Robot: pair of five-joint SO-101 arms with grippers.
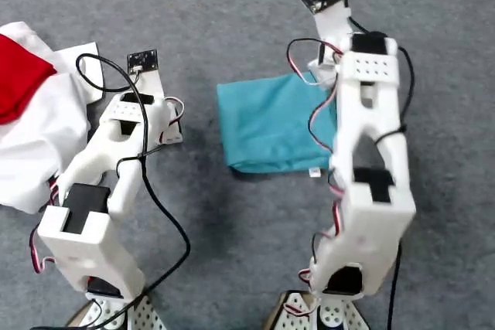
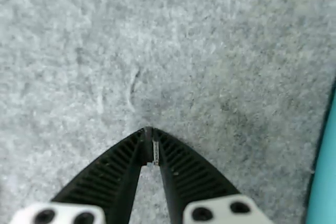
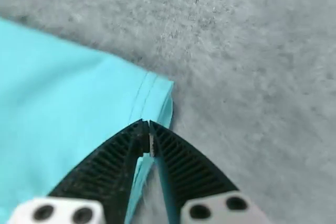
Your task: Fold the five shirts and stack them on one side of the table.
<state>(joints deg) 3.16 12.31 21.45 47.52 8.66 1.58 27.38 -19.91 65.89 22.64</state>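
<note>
One folded teal cotton shirt (image 1: 263,125) lies as a flat rectangle mid-table. The right gripper (image 3: 147,132), fingers pressed together, sits over its hemmed corner; the left gripper (image 2: 148,137), likewise closed, is over grey felt table (image 1: 232,28). At the left edge, one red shirt (image 1: 19,75) rests on crumpled white cloth (image 1: 39,144).

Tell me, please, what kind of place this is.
Likely a robotics test bench: two white jointed arms at a grey felt-covered table, with a folded turquoise fabric shirt lying on it.
</note>
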